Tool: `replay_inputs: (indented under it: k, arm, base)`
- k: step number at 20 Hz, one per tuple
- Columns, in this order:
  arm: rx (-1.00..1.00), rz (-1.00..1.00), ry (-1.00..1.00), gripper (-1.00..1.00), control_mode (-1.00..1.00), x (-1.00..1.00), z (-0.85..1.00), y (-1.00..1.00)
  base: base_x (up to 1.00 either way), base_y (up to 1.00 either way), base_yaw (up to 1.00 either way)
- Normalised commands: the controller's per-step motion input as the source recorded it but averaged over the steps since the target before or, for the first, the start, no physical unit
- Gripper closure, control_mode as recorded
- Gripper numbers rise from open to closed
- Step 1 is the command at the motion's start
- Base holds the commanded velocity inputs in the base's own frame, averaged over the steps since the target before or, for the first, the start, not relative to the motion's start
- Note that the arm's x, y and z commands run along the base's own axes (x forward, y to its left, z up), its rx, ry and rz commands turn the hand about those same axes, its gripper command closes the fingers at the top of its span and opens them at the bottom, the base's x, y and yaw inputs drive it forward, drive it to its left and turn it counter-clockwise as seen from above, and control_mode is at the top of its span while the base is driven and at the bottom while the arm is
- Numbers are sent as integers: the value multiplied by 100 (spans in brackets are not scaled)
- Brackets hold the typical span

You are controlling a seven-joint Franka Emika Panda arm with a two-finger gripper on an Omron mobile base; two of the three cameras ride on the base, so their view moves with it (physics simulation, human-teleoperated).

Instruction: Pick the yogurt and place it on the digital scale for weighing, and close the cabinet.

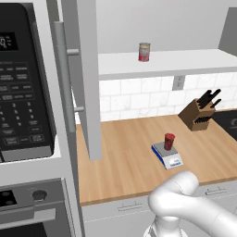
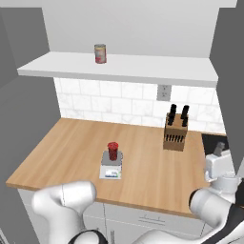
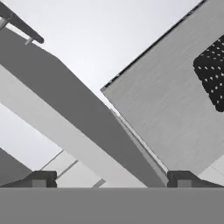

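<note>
**Yogurt cup on the scale, cabinet doors open**

Nearest the cameras, the robot's white arm curves up from below the front edge of a light wooden counter [image 1: 129,157]. In the hand view, the two small dark fingertips of the hand [image 3: 111,179] stand far apart at the bottom of the picture, wide open with nothing between them. Just beyond them runs a grey slab edge, crossing the view on a slant.

On the counter, towards its front and middle, sits a small flat digital scale with a grey top platform and a white-blue body [image 1: 167,155]. A small dark-red, slightly tapered yogurt cup [image 1: 169,141] stands upright on the platform, within its edges.

Farther back, near the white tiled wall, a brown wooden knife block with black handles [image 1: 200,113] stands on the counter, well apart from the scale.

Above, the upper wall cabinet with flat light-grey doors [image 1: 85,78] is open. Its left door swings out towards the camera, with a long vertical silver bar handle [image 1: 62,78]. On the white inner shelf [image 1: 185,62] stands a red-labelled can with tan top and bottom [image 1: 144,52].

At far left, a black microwave with a button panel [image 1: 21,92] sits beside the open door.
</note>
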Motion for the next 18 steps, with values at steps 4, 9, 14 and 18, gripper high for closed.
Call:
replay_inputs:
  k: [4, 9, 14, 18]
  arm:
    - [12, 1, 5, -100, -100, 18, 0, -50]
    - [9, 2, 2, -100, -100, 9, 0, -41]
    - [2, 1, 0, -100, -100, 0, 5, -11]
    - [0, 0, 0, -100, -100, 0, 2, -1]
  base:
    - [0, 0, 0]
    - [0, 0, 0]
    - [0, 0, 0]
    - [0, 0, 0]
